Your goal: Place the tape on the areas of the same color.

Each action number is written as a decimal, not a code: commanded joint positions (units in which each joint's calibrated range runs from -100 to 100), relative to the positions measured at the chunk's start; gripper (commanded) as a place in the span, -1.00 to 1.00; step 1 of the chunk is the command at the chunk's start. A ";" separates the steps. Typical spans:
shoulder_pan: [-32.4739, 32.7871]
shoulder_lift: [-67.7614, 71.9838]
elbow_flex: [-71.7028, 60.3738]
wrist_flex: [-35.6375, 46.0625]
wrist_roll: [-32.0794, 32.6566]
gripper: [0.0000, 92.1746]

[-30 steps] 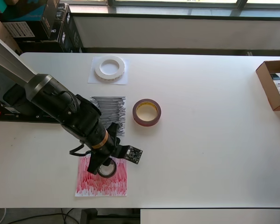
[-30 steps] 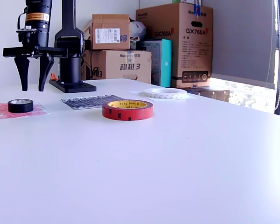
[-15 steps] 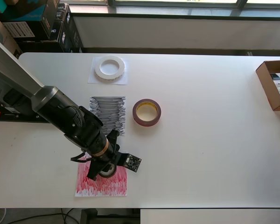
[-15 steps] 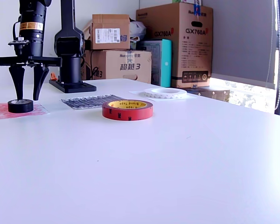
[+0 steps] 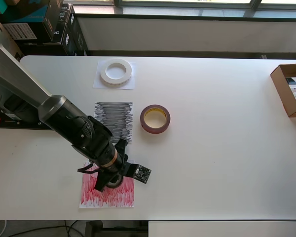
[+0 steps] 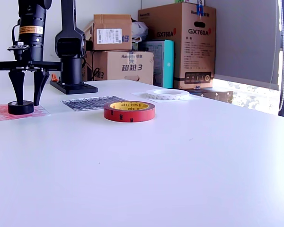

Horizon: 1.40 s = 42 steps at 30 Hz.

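The small black tape roll (image 6: pixel 20 109) lies flat on the red-scribbled sheet (image 5: pixel 96 196) near the table's front left in the overhead view, where the arm mostly hides it. My gripper (image 6: pixel 27 101) is open and points straight down. Its fingertips are at the roll's top: one over the ring's middle, one just past its right side in the exterior view. In the overhead view the gripper (image 5: pixel 111 181) covers the roll. The dark red roll (image 5: pixel 143 122) lies on bare table right of the black-scribbled sheet (image 5: pixel 113 118). The white roll (image 5: pixel 104 73) lies on the white sheet (image 5: pixel 98 84).
An open cardboard box (image 5: pixel 285 91) stands at the table's right edge in the overhead view. The arm's black base (image 6: pixel 75 87) stands on the table, and stacked cartons (image 6: pixel 177 45) stand behind the table in the exterior view. The red roll (image 6: pixel 129 111) lies mid-table.
The gripper has come down from well above the black roll until its fingertips reach the roll's top, shifting slightly toward the table's front. The rolls and sheets have not moved.
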 commanded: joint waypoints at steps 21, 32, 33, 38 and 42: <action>0.15 -0.24 0.47 -0.02 0.19 -1.00; 4.49 -6.98 -4.44 0.91 -2.76 -1.00; 6.07 -7.54 -4.35 0.91 -2.92 -1.00; 14.99 -10.25 -3.98 0.91 -2.35 -1.00; 21.54 -11.66 -1.62 0.57 -2.02 -1.00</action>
